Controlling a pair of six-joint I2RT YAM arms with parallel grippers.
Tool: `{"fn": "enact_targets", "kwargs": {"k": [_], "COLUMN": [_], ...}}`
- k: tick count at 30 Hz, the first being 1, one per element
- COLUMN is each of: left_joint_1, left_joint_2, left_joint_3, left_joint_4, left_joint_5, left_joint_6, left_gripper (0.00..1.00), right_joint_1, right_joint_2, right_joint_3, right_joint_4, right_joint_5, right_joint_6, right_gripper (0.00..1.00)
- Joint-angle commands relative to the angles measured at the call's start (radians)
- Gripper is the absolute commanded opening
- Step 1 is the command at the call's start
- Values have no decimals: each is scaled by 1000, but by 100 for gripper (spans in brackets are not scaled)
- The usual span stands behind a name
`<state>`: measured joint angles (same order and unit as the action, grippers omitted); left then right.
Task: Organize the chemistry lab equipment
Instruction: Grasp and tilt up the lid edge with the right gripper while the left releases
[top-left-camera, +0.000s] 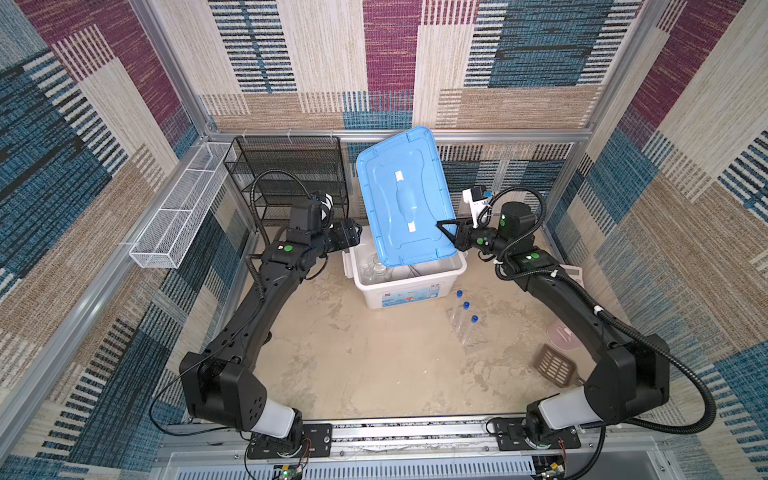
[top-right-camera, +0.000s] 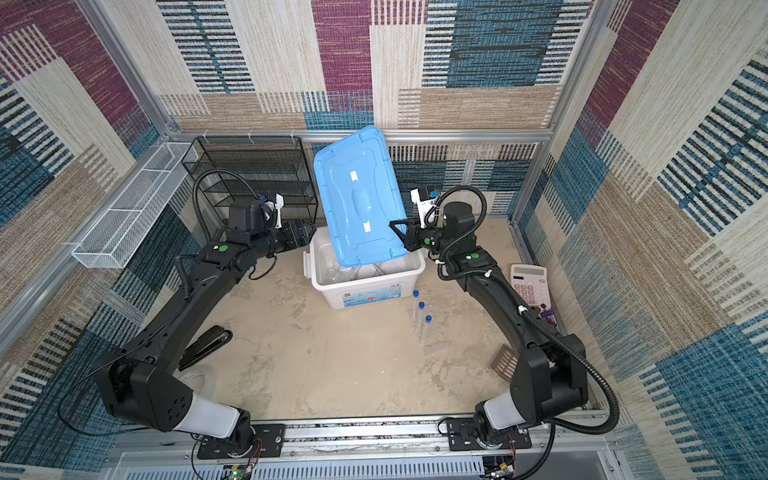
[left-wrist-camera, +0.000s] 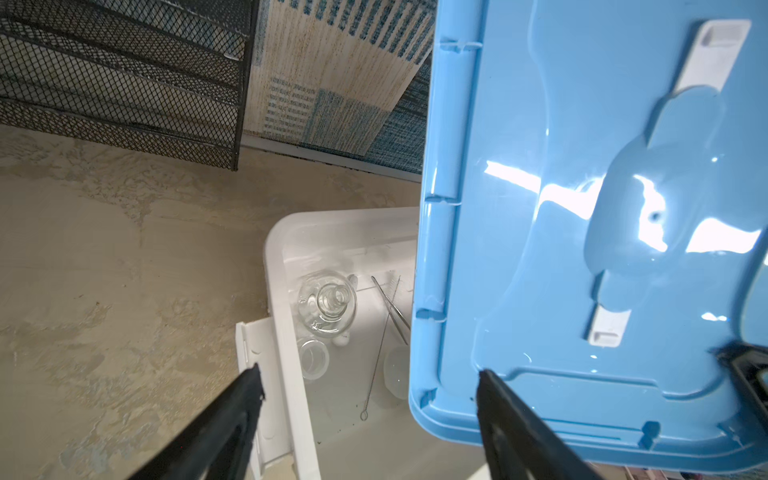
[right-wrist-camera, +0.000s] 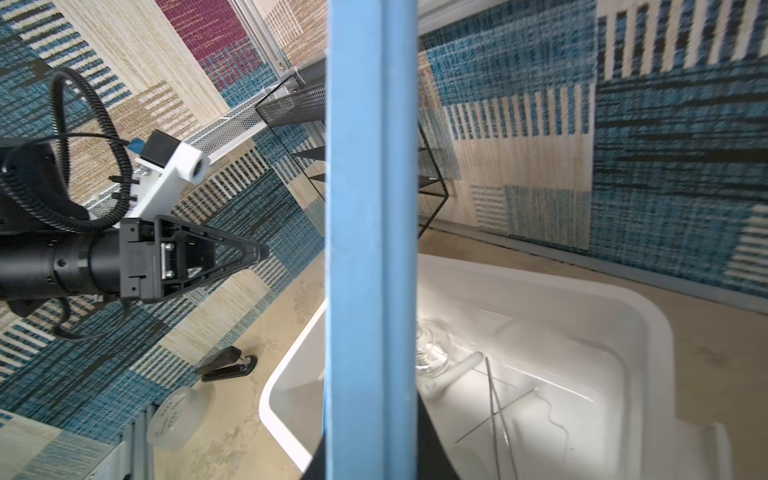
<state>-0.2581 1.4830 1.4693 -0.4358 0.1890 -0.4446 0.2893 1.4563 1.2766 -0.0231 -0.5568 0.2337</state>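
**Top views.** The blue lid (top-left-camera: 403, 195) is being held tilted above the white bin (top-left-camera: 399, 293), pinched at one edge by the right hand (top-left-camera: 444, 227) alone. The left hand (top-left-camera: 353, 235) is being kept open and empty just beside the bin's left wall. Three blue-capped tubes (top-left-camera: 465, 316) are lying on the surface near the bin's front right corner, outside it.

**Left wrist view.** The left hand's jaws are being shown wide apart over the bin's left rim, with nothing between them. Inside the bin, glass dishes (left-wrist-camera: 313, 357), tweezers (left-wrist-camera: 392, 307) and a thin rod (left-wrist-camera: 378, 353) are lying under the lid's raised edge.

**Right wrist view.** The lid's edge is being seen end-on, with the right hand closed on it. A pestle (right-wrist-camera: 453, 374) is lying in the bin below.

**Risk.** With a single edge grip, the lid is probably being levered by its own weight. If it slips, it could be dropped onto the glassware in the bin. It could also be swung down beside the bin, and the tubes set rolling.
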Motion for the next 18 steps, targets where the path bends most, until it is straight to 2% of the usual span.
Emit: {"fn": "enact_targets", "kwargs": {"k": [1,5,8,18], "left_joint_1": [2,7,12,73], "left_joint_2": [-15,-8,3,-8], "left_joint_3": [3,14,29,-13], "left_joint_4": [17,21,17,153], "left_joint_5": [19,67,99,273], "left_joint_6": [42,61,64,-41], "left_gripper": [92,99,99,99], "right_joint_1": [17,60,90,203], "right_joint_2": [-29,-36,-38,-61], "right_joint_3": [33,75,82,19], "right_joint_4": [-13,-87,-99,59], "right_joint_5": [141,346,480,817], "right_joint_6": [-146,-317,-395,-610], "right_gripper": [16,17,17,16]}}
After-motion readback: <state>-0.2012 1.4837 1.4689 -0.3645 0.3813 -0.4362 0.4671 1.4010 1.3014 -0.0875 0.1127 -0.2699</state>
